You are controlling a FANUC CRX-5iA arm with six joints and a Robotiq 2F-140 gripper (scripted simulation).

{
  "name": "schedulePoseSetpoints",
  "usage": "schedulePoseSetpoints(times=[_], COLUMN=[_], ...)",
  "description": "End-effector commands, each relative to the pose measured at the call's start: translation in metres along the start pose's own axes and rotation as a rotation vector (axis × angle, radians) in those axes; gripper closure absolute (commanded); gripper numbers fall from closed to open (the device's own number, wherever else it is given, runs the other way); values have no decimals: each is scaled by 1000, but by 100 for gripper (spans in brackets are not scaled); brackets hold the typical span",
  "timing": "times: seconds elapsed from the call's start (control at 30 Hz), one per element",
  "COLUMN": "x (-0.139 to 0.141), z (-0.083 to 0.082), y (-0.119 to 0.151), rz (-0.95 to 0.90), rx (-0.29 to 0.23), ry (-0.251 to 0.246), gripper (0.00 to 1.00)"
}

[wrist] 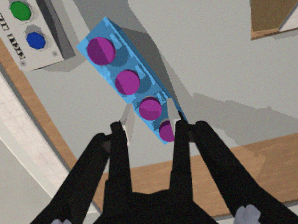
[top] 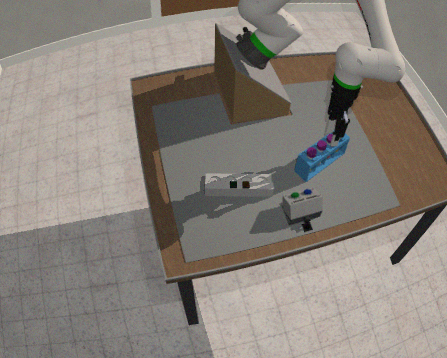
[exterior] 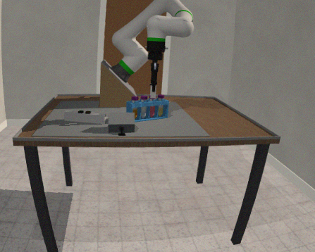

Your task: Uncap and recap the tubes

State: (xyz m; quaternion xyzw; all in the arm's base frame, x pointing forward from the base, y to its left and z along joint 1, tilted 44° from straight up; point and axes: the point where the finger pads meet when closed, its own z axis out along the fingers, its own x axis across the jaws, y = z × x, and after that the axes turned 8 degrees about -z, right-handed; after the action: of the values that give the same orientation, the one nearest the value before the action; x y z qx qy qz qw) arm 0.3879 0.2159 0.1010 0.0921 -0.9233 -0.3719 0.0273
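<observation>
Revealing keys (wrist: 27, 25) beside caps (wrist: 128, 81).

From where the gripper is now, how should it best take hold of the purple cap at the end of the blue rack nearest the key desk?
Grip the purple cap by its round side wall, coming straight down from above, since its tube stands upright. Set the fingers across the blue rack's short width: the next cap stands close along the row.

Arm bent over, tool (wrist: 149, 131) pointing down, fingers partly apart, holding nothing
</observation>
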Motion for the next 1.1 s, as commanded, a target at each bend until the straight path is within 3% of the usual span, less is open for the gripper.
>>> schedulePoseSetpoints(times=[0.0,0.43,0.47,0.87,1.07], x=[0,0,0,0,0], z=[1,5,5,5,5], y=[0,0,0,0,0], rz=[0,0,0,0,-200], rx=[0,0,0,0,0], ry=[0,0,0,0,0], gripper=[65,65,100,100,100])
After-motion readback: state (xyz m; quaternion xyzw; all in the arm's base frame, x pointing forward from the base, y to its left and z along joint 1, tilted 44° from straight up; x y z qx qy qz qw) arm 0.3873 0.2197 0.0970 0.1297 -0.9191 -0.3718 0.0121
